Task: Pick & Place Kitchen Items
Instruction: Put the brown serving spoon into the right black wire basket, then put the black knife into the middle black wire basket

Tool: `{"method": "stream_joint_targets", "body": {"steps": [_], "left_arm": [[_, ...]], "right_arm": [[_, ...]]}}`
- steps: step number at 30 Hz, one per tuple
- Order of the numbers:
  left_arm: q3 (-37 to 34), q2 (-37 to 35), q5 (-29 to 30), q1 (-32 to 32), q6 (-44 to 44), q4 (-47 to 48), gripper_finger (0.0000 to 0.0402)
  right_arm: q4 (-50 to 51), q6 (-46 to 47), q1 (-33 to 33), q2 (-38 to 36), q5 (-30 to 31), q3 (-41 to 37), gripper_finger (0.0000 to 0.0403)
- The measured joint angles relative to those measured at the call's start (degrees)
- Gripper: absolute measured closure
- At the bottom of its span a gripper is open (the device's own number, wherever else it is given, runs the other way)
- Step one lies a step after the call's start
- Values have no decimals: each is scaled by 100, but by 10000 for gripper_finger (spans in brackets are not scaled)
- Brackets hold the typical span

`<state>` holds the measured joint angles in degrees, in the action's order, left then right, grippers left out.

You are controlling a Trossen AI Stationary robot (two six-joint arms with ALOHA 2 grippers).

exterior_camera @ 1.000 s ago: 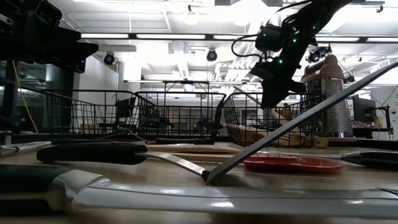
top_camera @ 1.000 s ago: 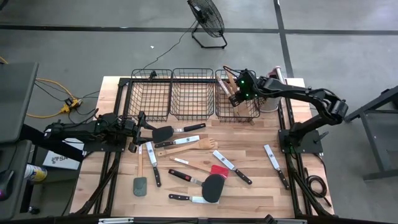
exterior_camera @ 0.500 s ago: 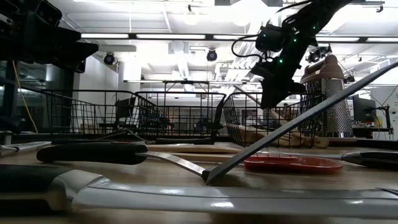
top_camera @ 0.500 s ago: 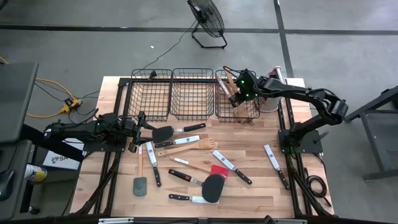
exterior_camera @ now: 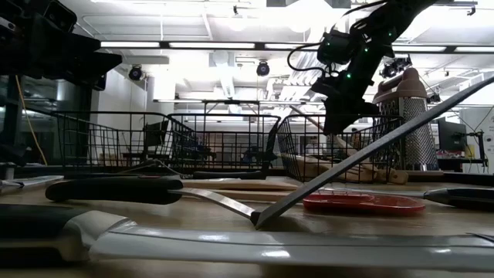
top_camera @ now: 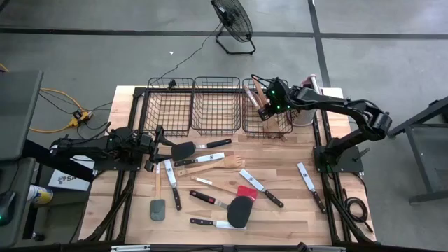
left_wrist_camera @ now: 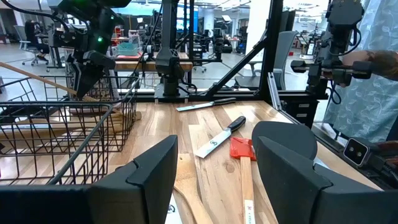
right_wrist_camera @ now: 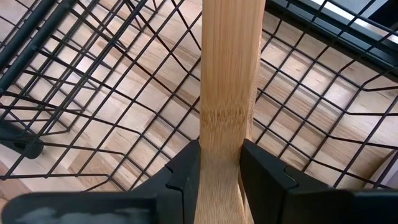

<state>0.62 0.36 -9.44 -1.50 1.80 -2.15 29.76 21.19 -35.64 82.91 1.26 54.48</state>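
Right gripper: the gripper (top_camera: 262, 112) hung over the right basket (top_camera: 284, 129), its fingers (right_wrist_camera: 264, 174) clamped on a wooden handle (right_wrist_camera: 229, 93); the two dark pads pressed either side of the pale wood.
Wooden handle: it stood upright between the fingers, over the wire floor of the right basket, above the tabletop (top_camera: 294, 210).
Right basket: of the three baskets along the far edge it was the one nearest the grater (exterior_camera: 417, 116); it already held other wooden utensils (exterior_camera: 340, 168).
Left gripper: the left gripper (top_camera: 152, 143) hung well above the table just in front of the left basket (top_camera: 170, 105), fingers (left_wrist_camera: 155, 174) spread and holding nothing.
Black spatula: one (top_camera: 183, 149) lay flat just beside the left gripper, on the side toward the middle basket (top_camera: 217, 105).
Knives: several lay scattered in front of the baskets, among them one (top_camera: 260, 187) beside a red spatula (top_camera: 245, 192), and one (top_camera: 306, 175) well apart, in front of the right basket.
Other utensils: a large black spatula (top_camera: 239, 211) and a grey spatula (top_camera: 157, 208) lay well in front of the baskets.
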Motion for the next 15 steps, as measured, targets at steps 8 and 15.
{"method": "stream_joint_targets", "body": {"steps": [8, 15], "left_arm": [[0, -1, 1, 1, 0, 0, 190], [0, 0, 1, 2, 0, 2, 190]], "right_arm": [[-2, -15, 0, -2, -9, 0, 267], [-17, -39, 2, -53, 24, 0, 221]]}}
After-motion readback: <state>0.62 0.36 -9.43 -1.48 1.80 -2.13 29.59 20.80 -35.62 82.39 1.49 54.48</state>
